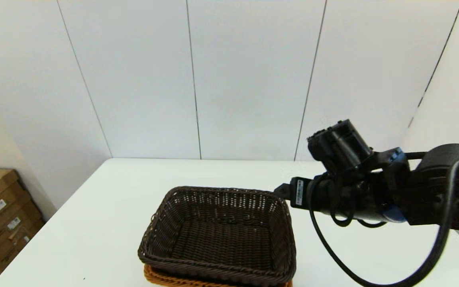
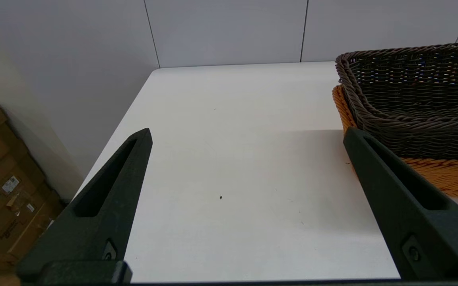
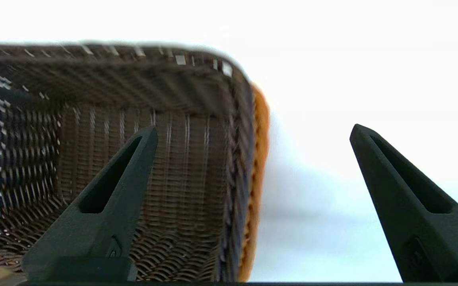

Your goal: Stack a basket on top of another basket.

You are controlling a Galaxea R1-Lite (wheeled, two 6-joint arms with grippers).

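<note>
In the head view the dark brown basket point(image 1: 219, 235) sits nested on the orange-tan basket point(image 1: 161, 278) at the near middle of the white table point(image 1: 94, 207), and the right arm point(image 1: 373, 187) hangs above the table to its right. In the left wrist view the left gripper point(image 2: 247, 137) is spread wide over bare table beside both baskets. In the right wrist view the right gripper point(image 3: 253, 133) is spread, empty, straddling the dark basket's side wall.
</note>
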